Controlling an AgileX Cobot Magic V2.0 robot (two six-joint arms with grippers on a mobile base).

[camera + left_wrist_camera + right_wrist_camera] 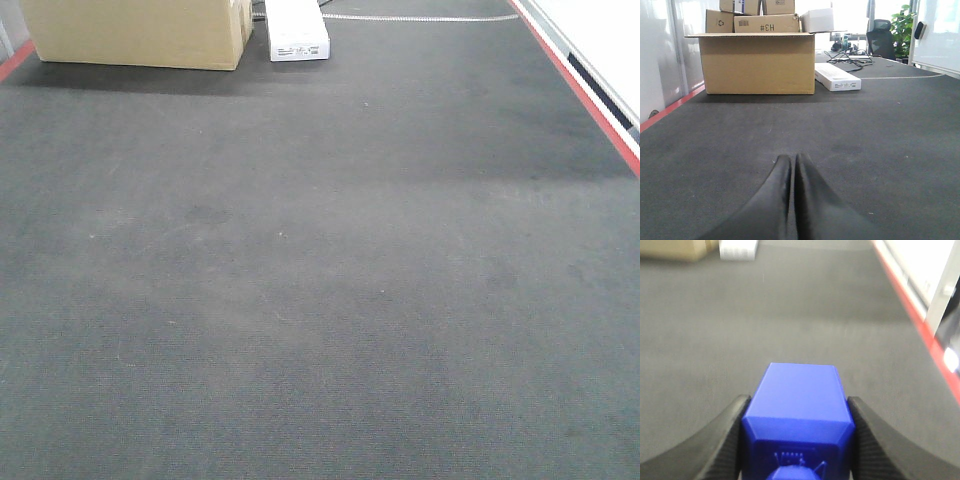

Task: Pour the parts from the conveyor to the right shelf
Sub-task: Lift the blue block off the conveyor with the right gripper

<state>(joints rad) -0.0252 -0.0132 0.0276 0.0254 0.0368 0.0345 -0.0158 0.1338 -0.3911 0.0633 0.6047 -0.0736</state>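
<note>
Front-facing view: dark-grey conveyor (300, 300), cardboard box (140, 35)

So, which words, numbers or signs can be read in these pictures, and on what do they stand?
"#H3": on a small cardboard box seen over the big open box.
Recycling sign, no words: on the left cardboard box.
Print on the white flat box: too small to read.
Marks on the blue cube: blurred.

Even indoor light, blurry right-wrist view
</note>
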